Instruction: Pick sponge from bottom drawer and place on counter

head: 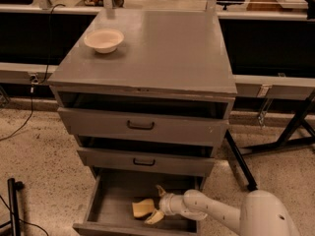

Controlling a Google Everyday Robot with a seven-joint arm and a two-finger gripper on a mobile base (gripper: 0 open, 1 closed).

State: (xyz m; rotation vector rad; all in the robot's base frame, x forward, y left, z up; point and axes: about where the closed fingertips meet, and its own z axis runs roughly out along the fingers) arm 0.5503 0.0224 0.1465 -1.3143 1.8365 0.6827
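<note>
The bottom drawer [106,195] is pulled open at the foot of the grey cabinet. The pale yellow-tan sponge [141,207] lies on its floor near the front, right of centre. My gripper [158,203] reaches into the drawer from the right, low over the floor. It is open, with one fingertip [160,190] behind the sponge's right end and the other in front of it. The white arm [211,211] runs off to the lower right. The counter [162,48] is the cabinet's flat grey top.
A cream round bowl [104,40] stands on the counter's back left. The two upper drawers [141,126] are slightly ajar above the bottom one. A long bench with dark panels [275,38] runs behind. Black stand legs [241,161] are on the floor at the right.
</note>
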